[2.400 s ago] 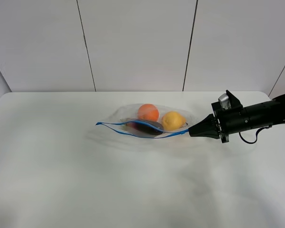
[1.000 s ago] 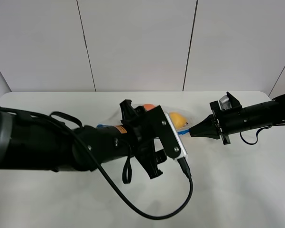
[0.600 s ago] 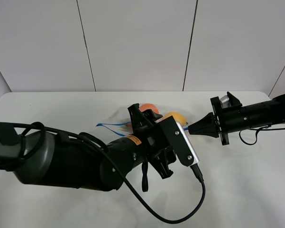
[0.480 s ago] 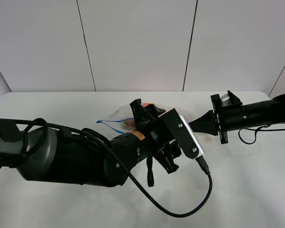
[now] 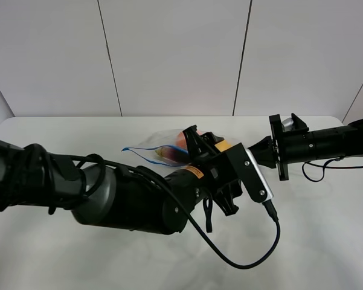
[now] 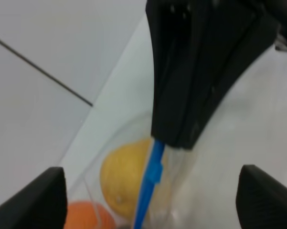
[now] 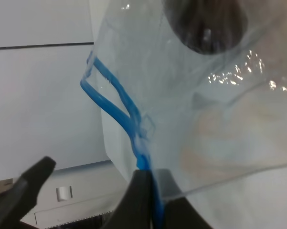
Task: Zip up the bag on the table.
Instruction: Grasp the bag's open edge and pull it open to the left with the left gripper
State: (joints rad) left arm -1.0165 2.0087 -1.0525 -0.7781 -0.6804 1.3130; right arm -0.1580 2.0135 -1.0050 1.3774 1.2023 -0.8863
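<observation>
My right claw [image 7: 150,191] was pinching the end of the blue zip strip [image 7: 115,93] on the bag [image 5: 163,151]. My left claw [image 6: 153,198] was spread wide, with the strip between its fingers, near the yellow fruit [image 6: 122,179]. The bag sat on the white table [image 5: 78,260].

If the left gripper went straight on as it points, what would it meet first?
Probably the blue zip strip of the clear plastic zip bag, just where the shut black right gripper pinches it; depth is unclear.
</observation>
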